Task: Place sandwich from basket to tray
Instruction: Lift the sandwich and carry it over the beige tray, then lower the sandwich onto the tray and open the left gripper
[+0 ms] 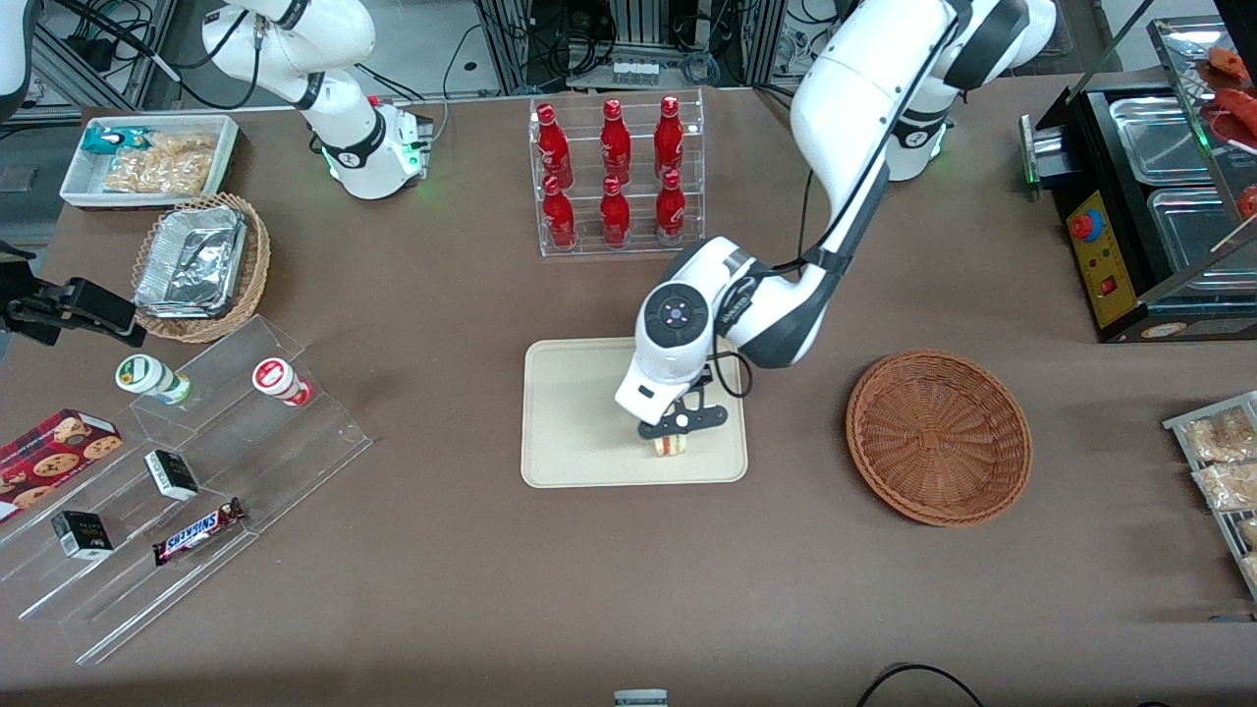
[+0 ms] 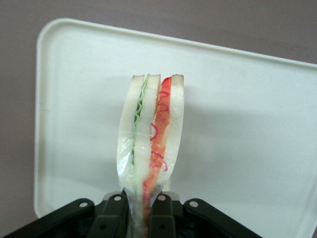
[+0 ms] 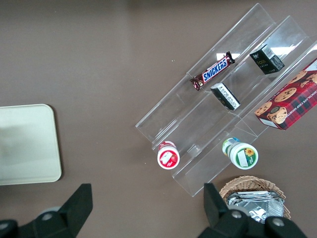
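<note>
While the gripper hangs low over the tray, near the tray's edge closest to the front camera and toward its basket-side corner, its fingers are pinched tight on the wrapped narrow end of the sandwich, which stands on edge with its red and green filling layers showing; the reddish-brown basket sits apart from the tray, toward the working arm's end of the table
</note>
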### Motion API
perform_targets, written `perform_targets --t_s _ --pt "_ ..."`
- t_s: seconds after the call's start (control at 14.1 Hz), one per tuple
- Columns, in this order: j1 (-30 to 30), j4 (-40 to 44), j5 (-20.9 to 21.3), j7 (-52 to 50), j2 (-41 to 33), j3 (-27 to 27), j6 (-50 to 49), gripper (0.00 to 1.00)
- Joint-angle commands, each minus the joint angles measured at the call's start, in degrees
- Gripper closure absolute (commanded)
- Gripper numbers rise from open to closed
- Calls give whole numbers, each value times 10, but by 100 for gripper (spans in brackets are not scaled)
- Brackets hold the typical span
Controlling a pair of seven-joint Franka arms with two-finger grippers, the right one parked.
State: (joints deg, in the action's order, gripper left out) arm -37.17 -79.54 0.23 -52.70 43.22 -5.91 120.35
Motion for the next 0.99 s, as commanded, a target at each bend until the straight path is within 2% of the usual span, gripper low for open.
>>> perform_targets --t_s 0.0,0.21,0.28,0.35,0.42,0.49,0.78,0.92 --pt "-26 31 -1 -15 33 5 14 94" --pt "-28 31 -3 -15 43 4 45 94" --pt "-28 28 -3 -14 45 2 46 91" --pt "-26 28 -4 -9 45 -6 47 71" --pt "-21 28 -3 -3 43 -8 48 15" --pt "-20 28 -5 0 40 -8 47 0" --pt "-22 19 -1 0 2 -5 32 0" --pt "-21 18 2 3 -29 -2 -18 0"
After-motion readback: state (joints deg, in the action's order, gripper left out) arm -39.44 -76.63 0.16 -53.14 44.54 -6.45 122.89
